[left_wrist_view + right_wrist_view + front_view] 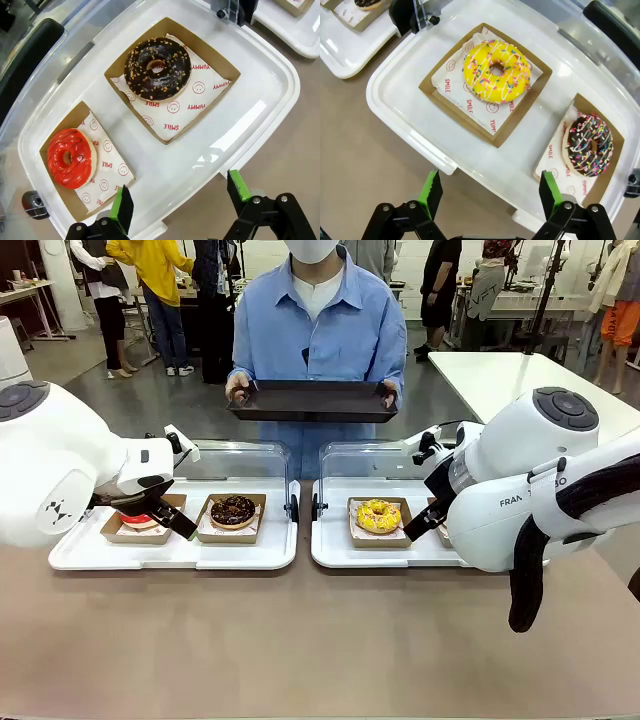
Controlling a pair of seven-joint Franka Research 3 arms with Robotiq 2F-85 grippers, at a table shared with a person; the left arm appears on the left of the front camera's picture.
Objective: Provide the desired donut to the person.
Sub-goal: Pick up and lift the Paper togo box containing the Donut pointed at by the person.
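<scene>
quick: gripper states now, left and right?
Left gripper: open, holding nothing.
Right gripper: open, holding nothing.

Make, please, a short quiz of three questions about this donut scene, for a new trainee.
1. True or false: the person holds the dark tray with both hands.
2. Which donut shares a white tray with the yellow donut?
A. red glazed donut
B. chocolate donut with coloured sprinkles
C. chocolate donut with nut crumbs
3. Fill in: the left pincer and the right pincer both stand ___, holding nothing.

Key: 1 true; 2 B; 3 open.
</scene>
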